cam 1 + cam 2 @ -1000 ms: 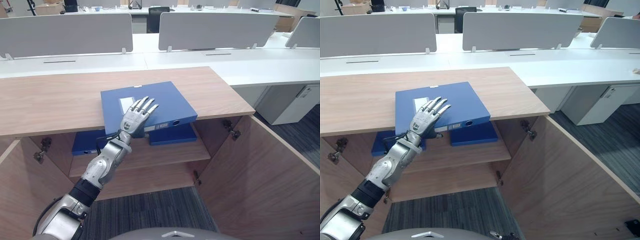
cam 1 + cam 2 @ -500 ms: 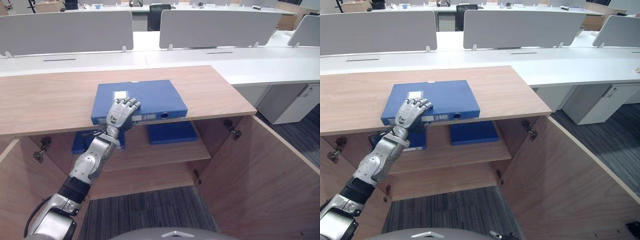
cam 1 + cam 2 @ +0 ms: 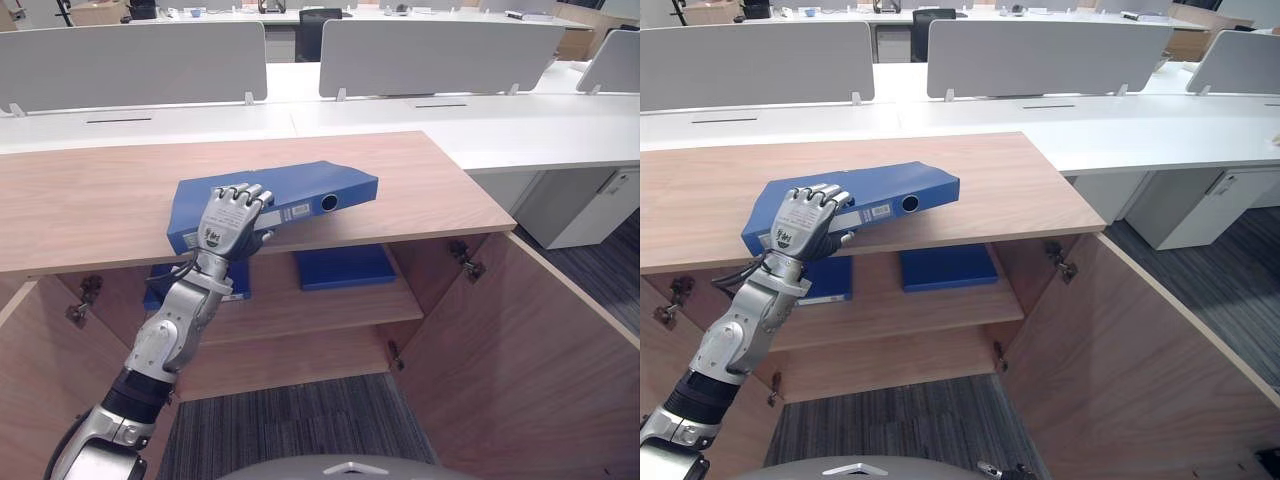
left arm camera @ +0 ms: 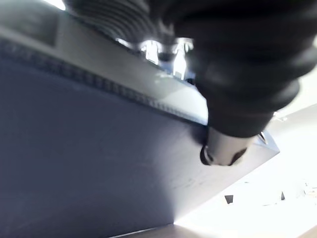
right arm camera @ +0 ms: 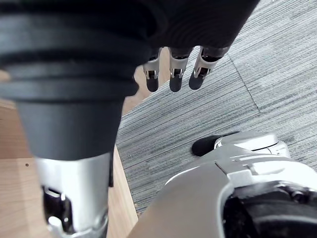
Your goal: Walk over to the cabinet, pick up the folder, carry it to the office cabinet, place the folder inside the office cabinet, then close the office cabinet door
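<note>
Nearest to us, the right robot hand (image 5: pixel 171 74) hangs over the carpet (image 5: pixel 277 59) with its fingers relaxed and holds nothing. In front of us the cabinet's two doors stand wide, the right door (image 3: pixel 520 340) angling out toward us and the left door (image 3: pixel 30 380) doing the same, so we have a clear lane between them. On the shelf (image 3: pixel 320 305) inside lie two other blue folders (image 3: pixel 345 266), one at each side, with a bare gap between.

We judge the pickup to be in hand. The left robot hand (image 3: pixel 232 215) is curled over the near edge of the folder (image 3: pixel 300 195), thumb beneath, gripping it at its left end. The folder is tilted, spine toward us, above the front lip of the cabinet top (image 3: pixel 90 205); its far edge seems to touch the wood.

Next we must lift it clear and draw it back over that lip without catching. The one-ended grip could let it sag or twist. Beyond, the white bench (image 3: pixel 520 125) and its grey dividers (image 3: pixel 130 65) stand well apart
</note>
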